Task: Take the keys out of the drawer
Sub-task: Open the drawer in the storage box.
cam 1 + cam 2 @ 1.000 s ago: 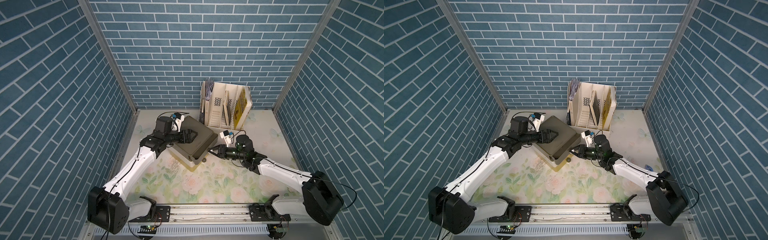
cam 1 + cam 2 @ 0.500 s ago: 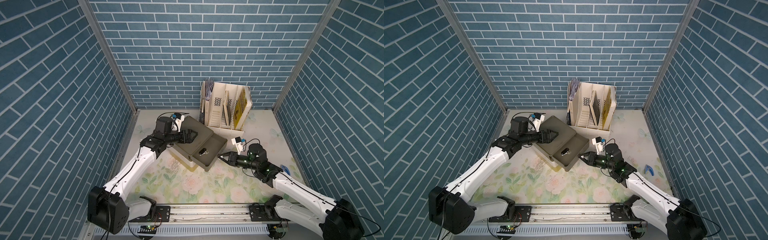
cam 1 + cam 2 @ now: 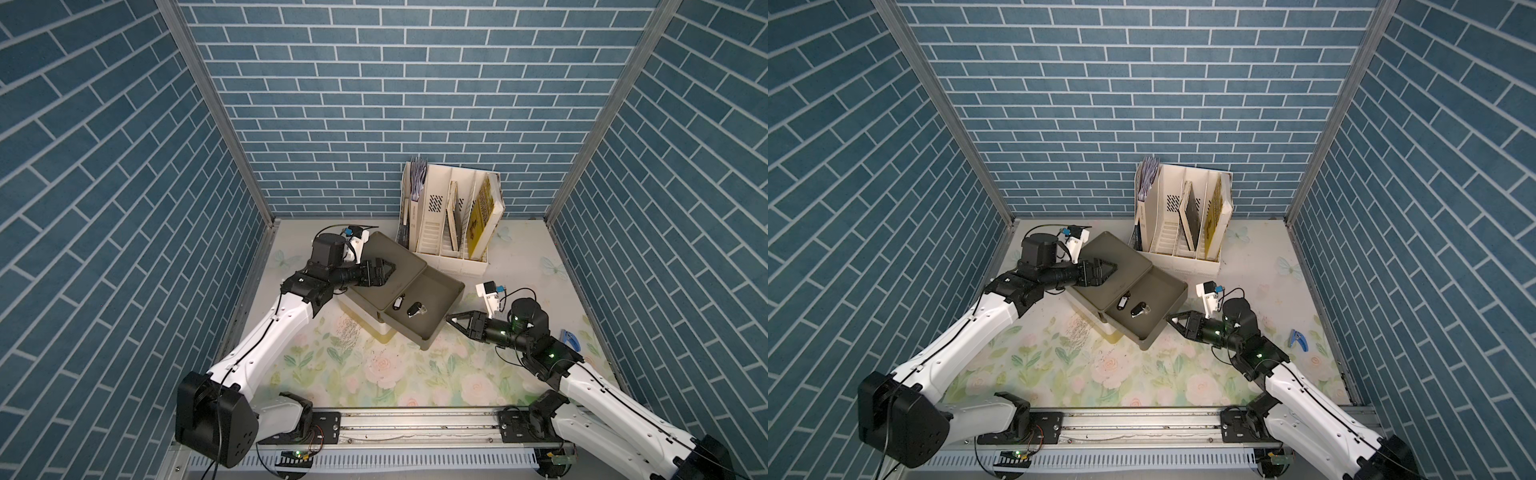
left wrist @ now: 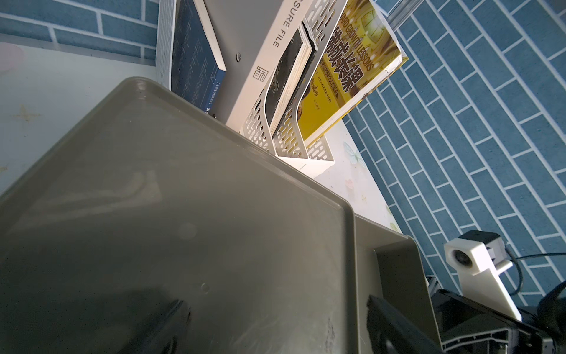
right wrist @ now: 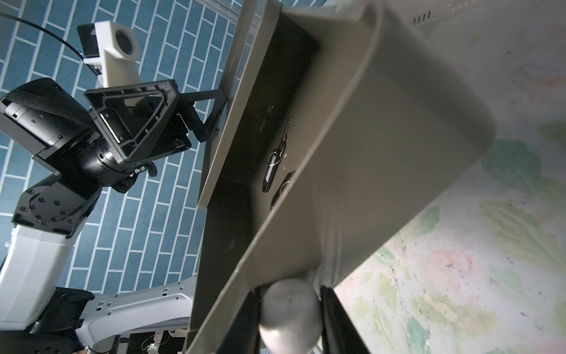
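An olive drawer (image 3: 433,335) (image 3: 1153,336) stands pulled out of its olive box (image 3: 388,254) (image 3: 1116,251) in both top views. Inside lie the keys: a bunch with a black tag (image 3: 397,302) (image 3: 1123,302) (image 5: 270,172) and a black fob (image 3: 416,309) (image 3: 1139,309) beside it. My right gripper (image 3: 453,320) (image 3: 1173,320) (image 5: 289,295) is shut on the drawer's round knob (image 5: 289,309). My left gripper (image 3: 383,269) (image 3: 1107,267) (image 4: 275,320) rests open on the box's top, with nothing between its fingers (image 4: 386,320).
A white file rack (image 3: 451,220) (image 3: 1183,216) (image 4: 288,135) with books stands just behind the box. A small blue item (image 3: 569,337) (image 3: 1299,340) lies on the floral mat near the right wall. Brick walls close in three sides; a rail runs along the front.
My right gripper has drawn back towards the front right with the knob, sliding the drawer out and baring the keys. The left arm has stayed on the box.
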Controlling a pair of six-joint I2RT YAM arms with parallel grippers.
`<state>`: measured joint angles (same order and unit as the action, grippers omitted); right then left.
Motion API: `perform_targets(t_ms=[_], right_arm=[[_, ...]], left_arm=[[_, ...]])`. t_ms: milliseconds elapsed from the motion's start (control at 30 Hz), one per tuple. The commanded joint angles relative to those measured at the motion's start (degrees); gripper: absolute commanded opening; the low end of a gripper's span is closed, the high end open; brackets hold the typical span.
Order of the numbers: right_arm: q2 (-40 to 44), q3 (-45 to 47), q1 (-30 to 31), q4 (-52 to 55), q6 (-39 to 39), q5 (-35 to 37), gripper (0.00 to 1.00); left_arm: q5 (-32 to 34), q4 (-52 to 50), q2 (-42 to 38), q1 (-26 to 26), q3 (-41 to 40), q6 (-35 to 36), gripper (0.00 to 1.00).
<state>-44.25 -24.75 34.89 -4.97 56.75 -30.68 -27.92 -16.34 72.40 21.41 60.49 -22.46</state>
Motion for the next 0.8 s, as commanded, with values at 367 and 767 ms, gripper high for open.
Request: perform_targets(t_ms=[367,767], right_arm=[[6.30,3.47,-0.55,4.97,1.11,3.24,0.18],[7.51,4.19,-0.55,5.20,1.37,3.06,0.22]], left_arm=[[1.90,-6.95,2.67,0.36,-2.31,-0.31,0.95],[1.95,-6.69,3.12,0.40,-2.38,-0.35,0.95]])
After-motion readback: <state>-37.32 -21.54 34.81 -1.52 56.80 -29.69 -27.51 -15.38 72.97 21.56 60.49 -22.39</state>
